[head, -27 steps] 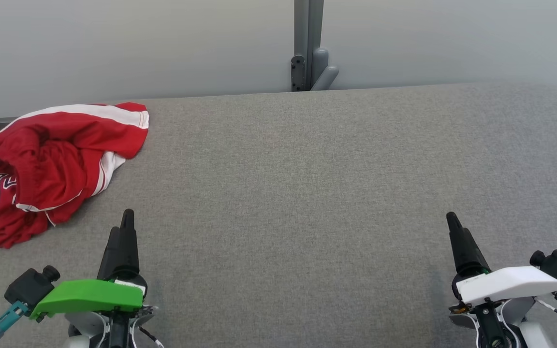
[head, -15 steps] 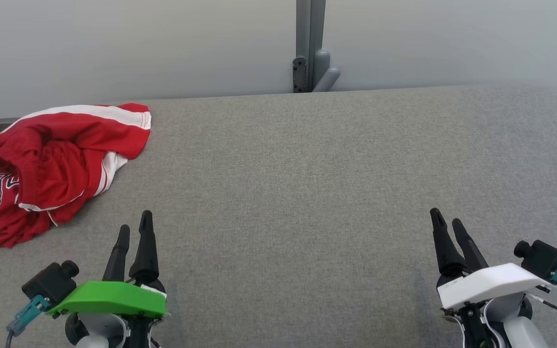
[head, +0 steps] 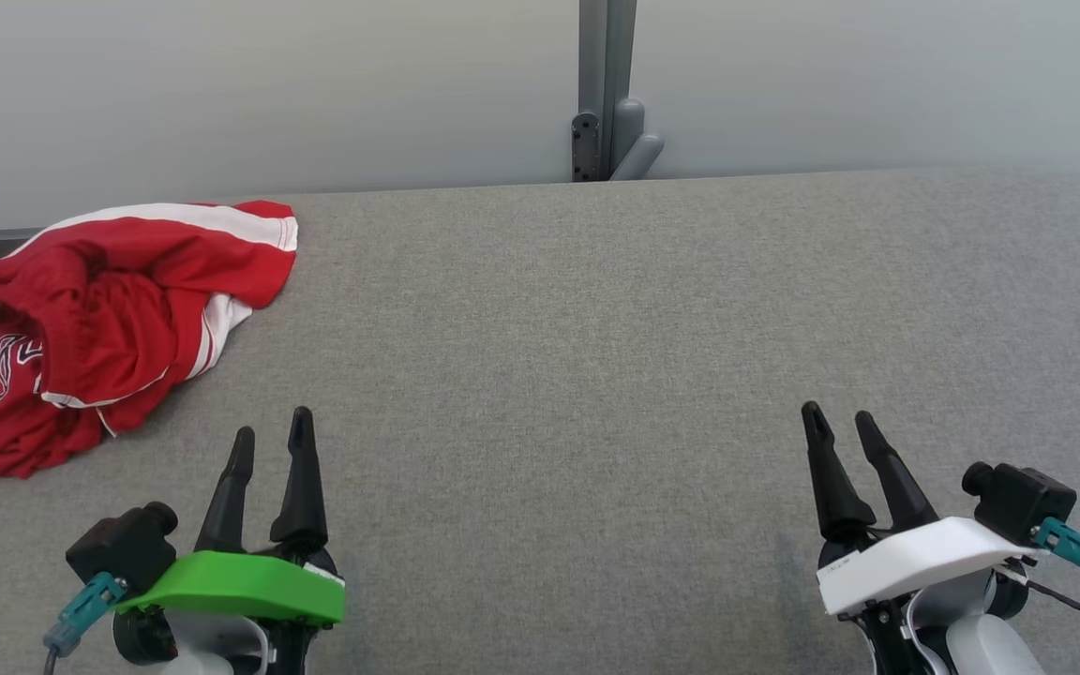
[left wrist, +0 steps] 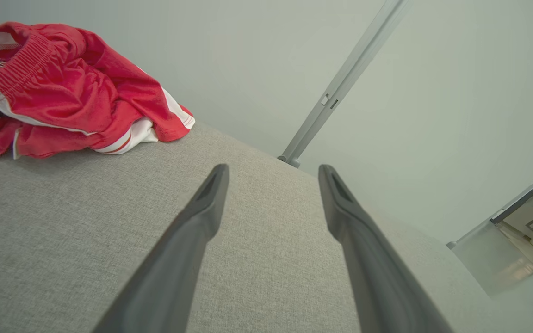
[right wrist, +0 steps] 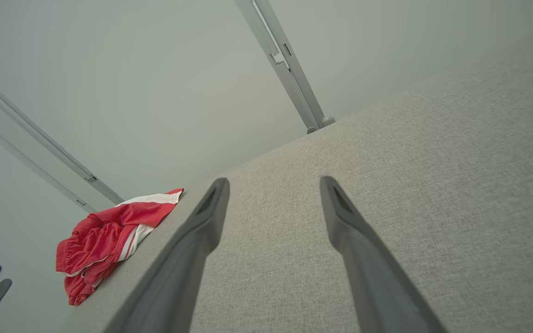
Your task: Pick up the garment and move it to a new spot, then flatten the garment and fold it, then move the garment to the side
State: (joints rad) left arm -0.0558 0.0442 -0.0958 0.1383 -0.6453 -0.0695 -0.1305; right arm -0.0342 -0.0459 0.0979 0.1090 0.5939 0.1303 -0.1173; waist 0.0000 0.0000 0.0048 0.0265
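**Both tools open and empty; garment untouched at far left**

Change noted: a second ago each tool showed you a single dark spike. Both have since turned at the wrist, so two fingers now stand clearly apart on the left tool and on the right tool. Both have also drawn slightly inward. The small rightward drift of the whole head view is the camera's doing, and the garment has not moved.

Finding: both tools are open and hold nothing, and both are poised over the bare near part of the tabletop. The red garment, trimmed in white, lies crumpled at the tabletop's far left corner. It sits ahead and to the left of the left tool, and well apart from the right tool.

Judgement: the pick-up has not begun. The tools look readied for it, and the left one is the nearer for a first grasp.

Not established: the garment's left side runs to the tabletop's edge, and you cannot tell whether it overhangs. Its print is folded in and unreadable. A ribbed waistband in the left wrist view suggests shorts, but the heap hides the outline.
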